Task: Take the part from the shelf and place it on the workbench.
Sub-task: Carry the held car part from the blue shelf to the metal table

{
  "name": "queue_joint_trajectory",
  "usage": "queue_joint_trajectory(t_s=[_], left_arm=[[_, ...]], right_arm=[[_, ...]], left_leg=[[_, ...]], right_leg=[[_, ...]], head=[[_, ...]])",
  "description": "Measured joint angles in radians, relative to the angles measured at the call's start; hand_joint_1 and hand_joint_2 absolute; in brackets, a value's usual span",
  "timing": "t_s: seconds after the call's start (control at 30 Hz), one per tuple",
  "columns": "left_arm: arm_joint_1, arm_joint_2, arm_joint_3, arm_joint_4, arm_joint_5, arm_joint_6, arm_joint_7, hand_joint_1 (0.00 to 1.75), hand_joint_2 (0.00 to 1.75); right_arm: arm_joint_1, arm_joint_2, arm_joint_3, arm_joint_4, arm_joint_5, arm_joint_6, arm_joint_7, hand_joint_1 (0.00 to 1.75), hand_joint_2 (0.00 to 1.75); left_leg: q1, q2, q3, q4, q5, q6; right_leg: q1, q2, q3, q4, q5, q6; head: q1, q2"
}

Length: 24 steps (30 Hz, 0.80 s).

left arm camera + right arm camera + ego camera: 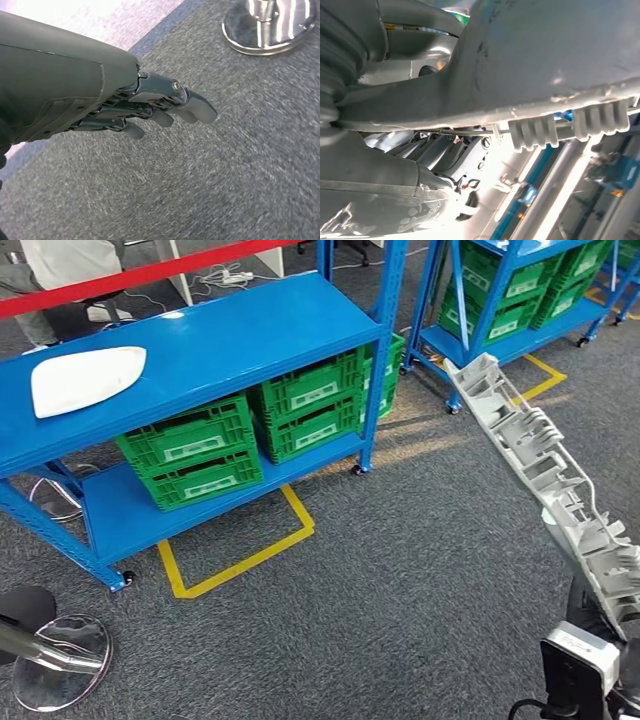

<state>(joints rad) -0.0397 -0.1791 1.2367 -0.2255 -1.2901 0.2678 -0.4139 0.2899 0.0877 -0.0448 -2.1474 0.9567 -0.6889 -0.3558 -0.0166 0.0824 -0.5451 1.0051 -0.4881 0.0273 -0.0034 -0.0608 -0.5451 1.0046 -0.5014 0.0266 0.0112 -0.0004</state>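
Observation:
A long grey ribbed plastic part [551, 475] slants from the lower right up toward the middle of the head view. My right hand [444, 150] grips it at its lower end, the fingers under the part's broad grey body [546, 60]. A white flat part [87, 378] lies on the top board of the blue shelf [226, 340] at the left. My left hand [166, 107] hangs over the grey carpet, fingers stretched out and holding nothing.
Green crates [189, 450] stand on the shelf's lower board. A second blue shelf [490, 300] with more green crates is at the back right. A chrome round base [60, 660] sits on the carpet near my left side. Yellow tape [241, 560] marks the floor.

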Motion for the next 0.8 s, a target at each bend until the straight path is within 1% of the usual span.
queue_joint_trajectory(t_s=[0.03, 0.07, 0.1, 0.13, 0.17, 0.2, 0.23, 0.27, 0.3, 0.33, 0.37, 0.4, 0.43, 0.47, 0.5, 0.57, 0.6, 0.63, 0.67, 0.7, 0.73, 0.77, 0.8], left_arm=[[0.0, 0.0, 0.0, 0.0, 0.0, 0.0, 0.0, 0.0, 1.75], [-0.001, 0.0, 0.0, 0.0, 0.0, 0.0, 0.0, 0.0, 1.75], [-0.002, -0.001, 0.0, 0.0, 0.0, 0.0, 0.0, 0.0, 1.75], [-0.003, -0.001, 0.0, 0.0, 0.0, 0.0, 0.0, 0.0, 1.75], [-0.002, -0.001, 0.0, 0.0, 0.0, 0.0, 0.0, 0.0, 1.75], [-0.002, -0.001, 0.0, 0.0, 0.0, 0.0, 0.0, 0.0, 1.75], [0.0, -0.001, 0.0, 0.0, 0.0, 0.0, 0.0, 0.0, 1.75], [0.002, -0.001, 0.0, 0.0, 0.0, 0.0, 0.0, 0.0, 1.75], [0.003, 0.0, 0.0, 0.0, 0.0, 0.0, 0.0, 0.0, 1.75], [0.003, 0.0, 0.0, 0.0, -0.001, 0.0, 0.0, 0.0, 1.75], [0.003, 0.0, 0.0, 0.0, -0.001, 0.0, 0.0, 0.0, 1.75], [0.002, 0.001, 0.0, 0.0, -0.002, 0.0, 0.0, 0.0, 1.75], [0.002, 0.001, 0.0, 0.0, -0.004, 0.0, 0.0, 0.0, 1.75], [0.002, 0.001, 0.0, 0.0, -0.005, -0.001, 0.0, 0.0, 1.75], [0.001, 0.001, 0.0, 0.0, -0.007, -0.001, 0.0, 0.0, 1.75], [0.0, 0.001, 0.0, 0.0, -0.01, -0.003, 0.0, 0.0, 1.75], [-0.001, 0.001, 0.0, 0.0, -0.01, -0.003, 0.0, 0.0, 1.75], [-0.001, 0.0, 0.0, 0.0, -0.011, -0.003, -0.001, 0.0, 1.75], [-0.001, 0.0, 0.0, 0.0, -0.011, -0.004, -0.001, 0.0, 1.75], [-0.001, 0.0, 0.0, 0.0, -0.011, -0.004, -0.001, 0.0, 1.75], [0.001, 0.0, 0.0, 0.0, -0.011, -0.005, -0.002, 0.0, 1.75], [0.002, 0.0, 0.0, 0.0, -0.011, -0.006, -0.002, 0.0, 1.75], [0.002, 0.0, 0.0, 0.0, -0.011, -0.006, -0.002, 0.0, 1.75]], right_arm=[[0.002, 0.0, -0.002, 0.0, -0.002, 0.0, 0.0, 1.75, 1.75], [0.006, 0.0, -0.004, -0.001, -0.002, 0.0, 0.0, 1.75, 1.75], [0.007, 0.0, -0.006, -0.001, -0.002, 0.0, 0.0, 1.75, 1.75], [0.008, 0.0, -0.008, -0.002, -0.003, 0.0, 0.0, 1.75, 1.75], [0.008, 0.0, -0.009, -0.002, -0.003, 0.0, 0.0, 1.75, 1.75], [0.008, 0.0, -0.011, -0.003, -0.004, 0.0, -0.001, 1.75, 1.75], [0.008, 0.0, -0.012, -0.003, -0.005, 0.0, -0.001, 1.75, 1.75], [0.009, 0.0, -0.014, -0.003, -0.008, 0.0, -0.001, 1.75, 1.75], [0.01, 0.0, -0.016, -0.003, -0.011, 0.0, -0.002, 1.75, 1.75], [0.01, 0.0, -0.018, -0.003, -0.015, 0.0, -0.002, 1.75, 1.75], [0.011, 0.0, -0.02, -0.003, -0.02, 0.0, -0.004, 1.75, 1.75], [0.011, 0.0, -0.023, -0.003, -0.025, 0.0, -0.006, 1.75, 1.75], [0.012, 0.0, -0.026, -0.004, -0.029, 0.0, -0.009, 1.75, 1.75], [0.013, 0.0, -0.028, -0.005, -0.033, 0.0, -0.012, 1.75, 1.75], [0.015, 0.001, -0.031, -0.007, -0.036, 0.0, -0.016, 1.75, 1.75], [0.024, 0.002, -0.039, -0.013, -0.041, 0.0, -0.02, 1.75, 1.75], [0.029, 0.002, -0.045, -0.015, -0.043, 0.0, -0.021, 1.75, 1.75], [0.033, 0.003, -0.05, -0.017, -0.044, 0.0, -0.021, 1.75, 1.75], [0.034, 0.003, -0.054, -0.019, -0.046, 0.0, -0.022, 1.75, 1.75], [0.035, 0.004, -0.056, -0.021, -0.048, 0.0, -0.024, 1.75, 1.75], [0.035, 0.005, -0.058, -0.023, -0.049, 0.0, -0.025, 1.75, 1.75], [0.036, 0.006, -0.06, -0.023, -0.05, 0.0, -0.027, 1.75, 1.75], [0.038, 0.006, -0.062, -0.024, -0.051, 0.0, -0.027, 1.75, 1.75]], left_leg=[[0.0, 0.009, 0.0, 0.001, 0.001, -0.004], [0.001, 0.011, 0.0, 0.002, -0.001, -0.01], [0.003, 0.001, -0.003, 0.012, -0.012, -0.016], [0.005, -0.018, -0.013, 0.04, -0.034, -0.022], [0.009, -0.041, -0.032, 0.087, -0.066, -0.028], [0.011, -0.06, -0.058, 0.152, -0.103, -0.032], [0.014, -0.069, -0.085, 0.217, -0.133, -0.035], [0.016, -0.071, -0.103, 0.263, -0.147, -0.036], [0.017, -0.072, -0.108, 0.278, -0.142, -0.038], [0.019, -0.074, -0.096, 0.254, -0.117, -0.037], [0.021, -0.08, -0.07, 0.202, -0.08, -0.036], [0.024, -0.098, -0.039, 0.136, -0.046, -0.033], [0.026, -0.117, -0.012, 0.077, -0.022, -0.03], [0.027, -0.133, 0.006, 0.036, -0.013, -0.027], [0.027, -0.143, 0.013, 0.016, -0.013, -0.025], [0.026, -0.13, 0.012, 0.005, -0.016, -0.017], [0.026, -0.121, 0.012, 0.002, -0.012, -0.011], [0.027, -0.112, 0.012, -0.001, -0.009, -0.005], [0.028, -0.101, 0.012, -0.004, -0.006, -0.001], [0.027, -0.09, 0.012, -0.005, -0.006, 0.002], [0.025, -0.078, 0.011, -0.004, -0.006, 0.004], [0.023, -0.065, 0.01, -0.004, -0.007, 0.005], [0.022, -0.052, 0.01, -0.004, -0.007, 0.005]], right_leg=[[0.0, 0.01, -0.001, -0.002, 0.004, -0.005], [-0.002, 0.019, -0.003, -0.004, 0.008, -0.01], [-0.004, 0.027, -0.004, -0.007, 0.013, -0.016], [-0.007, 0.035, -0.005, -0.01, 0.017, -0.021], [-0.009, 0.043, -0.007, -0.012, 0.021, -0.026], [-0.009, 0.052, -0.01, -0.012, 0.023, -0.029], [-0.009, 0.061, -0.013, -0.011, 0.024, -0.03], [-0.009, 0.072, -0.014, -0.011, 0.026, -0.03], [-0.009, 0.084, -0.016, -0.01, 0.027, -0.03], [-0.009, 0.096, -0.016, -0.009, 0.028, -0.029], [-0.009, 0.107, -0.016, -0.008, 0.029, -0.028], [-0.008, 0.118, -0.017, -0.006, 0.03, -0.025], [-0.007, 0.13, -0.019, -0.004, 0.03, -0.022], [-0.007, 0.139, -0.025, -0.001, 0.032, -0.017], [-0.007, 0.148, -0.032, 0.001, 0.035, -0.01], [-0.011, 0.163, -0.044, 0.002, 0.042, 0.004], [-0.011, 0.157, -0.05, 0.005, 0.039, 0.009], [-0.011, 0.141, -0.06, 0.021, 0.028, 0.013], [-0.01, 0.12, -0.078, 0.056, 0.005, 0.016], [-0.01, 0.095, -0.103, 0.109, -0.026, 0.018], [-0.01, 0.081, -0.13, 0.172, -0.058, 0.021], [-0.01, 0.075, -0.154, 0.228, -0.08, 0.023], [-0.01, 0.072, -0.164, 0.257, -0.085, 0.024]], head=[[0.0, 0.0], [0.001, 0.0], [0.0, 0.0], [-0.002, 0.0], [-0.004, 0.0], [-0.007, 0.0], [-0.008, 0.0], [-0.009, 0.0], [-0.009, 0.0], [-0.009, 0.0], [-0.009, 0.0], [-0.009, 0.0], [-0.008, 0.0], [-0.009, 0.0], [-0.008, 0.0], [-0.008, 0.0], [-0.007, 0.0], [-0.005, 0.0], [-0.002, 0.0], [0.0, 0.0], [0.003, 0.0], [0.004, 0.0], [0.003, 0.0]])
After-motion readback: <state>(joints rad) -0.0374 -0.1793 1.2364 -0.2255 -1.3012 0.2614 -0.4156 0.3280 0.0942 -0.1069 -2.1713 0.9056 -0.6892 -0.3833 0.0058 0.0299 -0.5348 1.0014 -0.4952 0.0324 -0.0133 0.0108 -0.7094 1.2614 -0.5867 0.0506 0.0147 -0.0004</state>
